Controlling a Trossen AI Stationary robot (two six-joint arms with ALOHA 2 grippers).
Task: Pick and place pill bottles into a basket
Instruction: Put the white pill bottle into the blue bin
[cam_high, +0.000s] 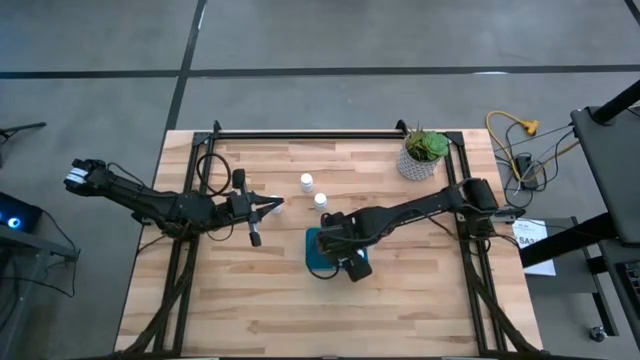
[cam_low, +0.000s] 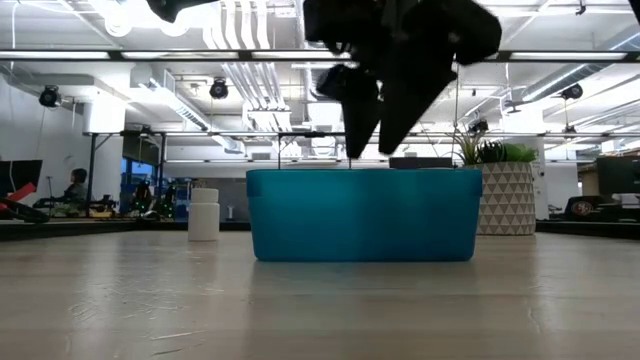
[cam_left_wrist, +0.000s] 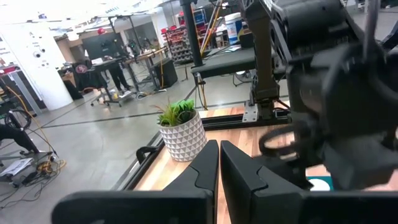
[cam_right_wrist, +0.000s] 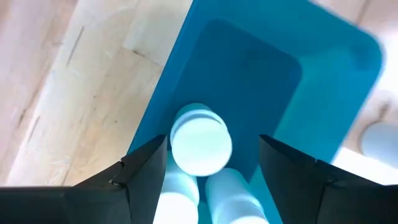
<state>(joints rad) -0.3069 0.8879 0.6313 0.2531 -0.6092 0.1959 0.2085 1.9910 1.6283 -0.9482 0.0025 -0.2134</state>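
Note:
The teal basket (cam_high: 316, 252) sits mid-table and also shows in the low view (cam_low: 365, 215). My right gripper (cam_right_wrist: 211, 168) hangs over it, open, pointing down. In the right wrist view a white bottle cap (cam_right_wrist: 200, 140) shows between the fingers inside the basket (cam_right_wrist: 249, 68). Two more bottles (cam_right_wrist: 231, 198) lie below it. A gap shows between the cap and the finger on the picture's right; whether the other finger touches it I cannot tell. Two bottles (cam_high: 306, 182) (cam_high: 320, 200) stand on the table beyond the basket. My left gripper (cam_high: 275, 205) waits shut at the left.
A white patterned plant pot (cam_high: 423, 156) stands at the far right corner; it also shows in the left wrist view (cam_left_wrist: 182, 134). One bottle (cam_low: 204, 214) stands left of the basket in the low view. A black rail frame (cam_high: 300, 133) borders the table's far edge.

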